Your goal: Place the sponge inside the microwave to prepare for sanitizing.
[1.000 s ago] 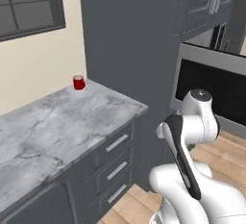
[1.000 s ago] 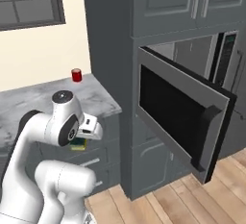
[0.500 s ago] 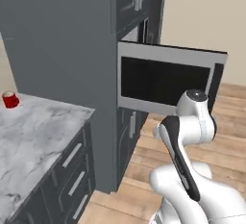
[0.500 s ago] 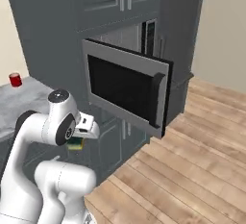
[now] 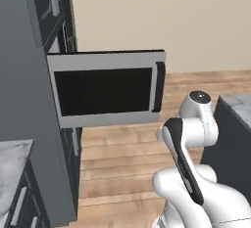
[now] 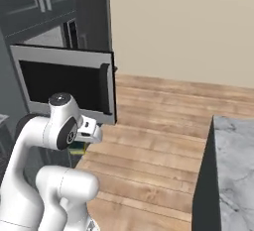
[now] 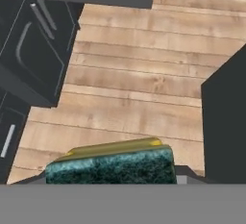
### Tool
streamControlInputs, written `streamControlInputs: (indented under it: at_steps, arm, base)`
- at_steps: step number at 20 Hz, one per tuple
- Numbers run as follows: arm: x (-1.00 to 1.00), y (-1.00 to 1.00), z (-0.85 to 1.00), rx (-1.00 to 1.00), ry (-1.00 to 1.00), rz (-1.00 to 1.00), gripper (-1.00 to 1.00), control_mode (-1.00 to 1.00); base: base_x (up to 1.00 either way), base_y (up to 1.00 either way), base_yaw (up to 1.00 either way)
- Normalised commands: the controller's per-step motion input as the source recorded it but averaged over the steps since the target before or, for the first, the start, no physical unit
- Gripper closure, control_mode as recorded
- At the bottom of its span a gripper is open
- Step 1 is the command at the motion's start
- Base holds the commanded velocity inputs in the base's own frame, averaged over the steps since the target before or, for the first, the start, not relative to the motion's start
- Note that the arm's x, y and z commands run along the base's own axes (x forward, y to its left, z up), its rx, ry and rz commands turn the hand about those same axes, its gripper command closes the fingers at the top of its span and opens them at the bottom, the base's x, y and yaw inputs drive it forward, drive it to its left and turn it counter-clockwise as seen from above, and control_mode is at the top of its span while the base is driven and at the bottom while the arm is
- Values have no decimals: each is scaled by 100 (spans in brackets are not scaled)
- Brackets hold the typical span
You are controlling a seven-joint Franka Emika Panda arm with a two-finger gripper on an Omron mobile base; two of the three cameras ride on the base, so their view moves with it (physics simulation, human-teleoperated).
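One wide-open door is what I see first from the left base view: the microwave (image 5: 105,89) has its silver-framed, black-glass door swung out over the wooden floor (image 5: 127,158), with the dark vertical handle at the door's free end. The tall grey cabinet (image 5: 29,100) stands at the left, and a corner of a marble bench (image 5: 12,161) shows at the lower left. My white arm (image 5: 188,139) rises at the lower right, folded up in front of a dark island (image 5: 230,134) with a marble top.

From the right base view, the microwave door (image 6: 67,84) again stands out from the cabinet column, and a slice of light interior shows behind it. My arm is bent low in front of the door. Just below my wrist, a bit of the sponge (image 6: 77,148) peeks out, yellow and dark green, held up off the floor. The marble-topped island (image 6: 230,165) sits at the right.

In the hand view, my fingers (image 7: 113,180) are closed on the sponge (image 7: 110,165): its green layer faces the camera with the yellow edge above it, pinned between the two tips. Beyond it lie the floor planks, dark drawer fronts (image 7: 31,50) at the left and the island's dark side at the right. The sponge is well apart from the microwave, not yet inside.
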Motion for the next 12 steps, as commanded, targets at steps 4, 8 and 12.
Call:
streamControlInputs:
  at_steps: [4, 8, 12]
  arm:
    - [0, 0, 0, 0, 0, 0, 100, 100]
    - [0, 0, 0, 0, 0, 0, 100, 100]
    - [0, 0, 0, 0, 0, 0, 100, 100]
  base:
    - [-3, -49, -41]
    - [7, -47, -28]
    - [29, -36, -6]
